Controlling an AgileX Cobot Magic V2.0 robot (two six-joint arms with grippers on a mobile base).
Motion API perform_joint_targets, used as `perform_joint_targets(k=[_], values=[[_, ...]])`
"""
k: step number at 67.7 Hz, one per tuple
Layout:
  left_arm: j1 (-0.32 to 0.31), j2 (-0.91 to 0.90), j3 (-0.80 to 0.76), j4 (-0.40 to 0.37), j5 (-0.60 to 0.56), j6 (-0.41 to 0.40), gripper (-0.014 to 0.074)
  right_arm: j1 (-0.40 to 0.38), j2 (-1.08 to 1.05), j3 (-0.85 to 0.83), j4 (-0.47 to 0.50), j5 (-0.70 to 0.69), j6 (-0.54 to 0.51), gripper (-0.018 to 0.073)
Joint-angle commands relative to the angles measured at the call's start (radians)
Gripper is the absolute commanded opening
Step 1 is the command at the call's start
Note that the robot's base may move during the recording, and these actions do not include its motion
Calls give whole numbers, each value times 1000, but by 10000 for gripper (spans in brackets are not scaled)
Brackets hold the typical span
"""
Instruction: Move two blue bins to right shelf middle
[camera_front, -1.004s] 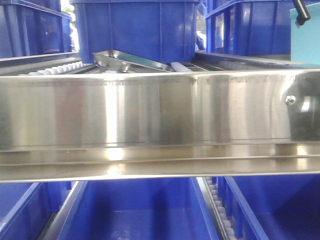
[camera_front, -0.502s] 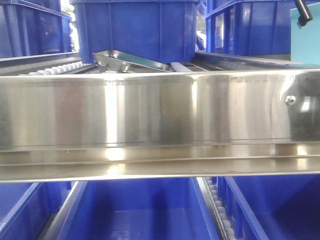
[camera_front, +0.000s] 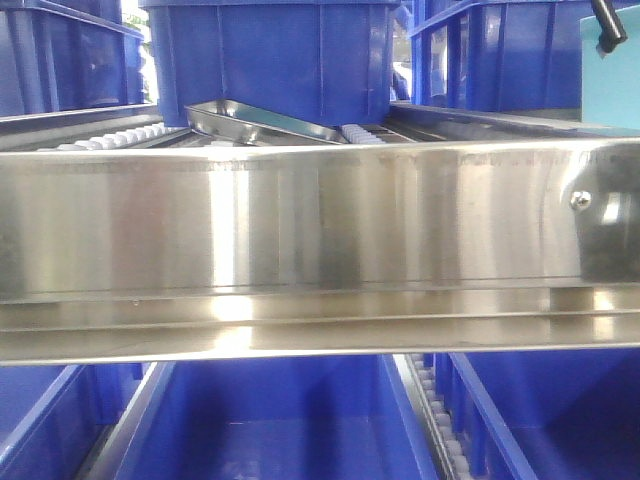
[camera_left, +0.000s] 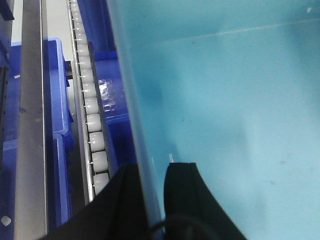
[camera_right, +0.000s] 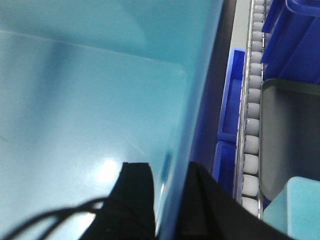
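A light blue bin fills most of both wrist views. My left gripper (camera_left: 150, 200) is shut on the bin (camera_left: 225, 100) at its left wall, one black finger outside and one finger (camera_left: 182, 195) inside. My right gripper (camera_right: 170, 200) is shut on the right wall of the same bin (camera_right: 90, 100), with one finger (camera_right: 135, 195) inside it. In the front view only a corner of this bin (camera_front: 612, 95) shows, at the upper right above the shelf rail. A black gripper finger shows against it in that view.
A wide stainless steel shelf rail (camera_front: 320, 230) crosses the front view. Dark blue bins (camera_front: 270, 60) stand behind it and others (camera_front: 270, 420) sit below. A steel tray (camera_front: 260, 122) lies tilted on the rollers. Roller tracks (camera_left: 92, 125) (camera_right: 252, 125) run beside the held bin.
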Motion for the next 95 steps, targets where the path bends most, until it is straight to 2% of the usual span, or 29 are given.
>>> perform_joint_targets(k=[1,53,95], values=[[-15,-17,-15,-78,-28,15,-111,6,-14,-10,35,-57,-19,-153],[-15,-1,-15,-78,-28,15,-111,6,-1,-10,36,-74,-19,-153],[-15,-1,-15,-78,-78,15,-111,6,3,-10,42,-74,-19,-153]])
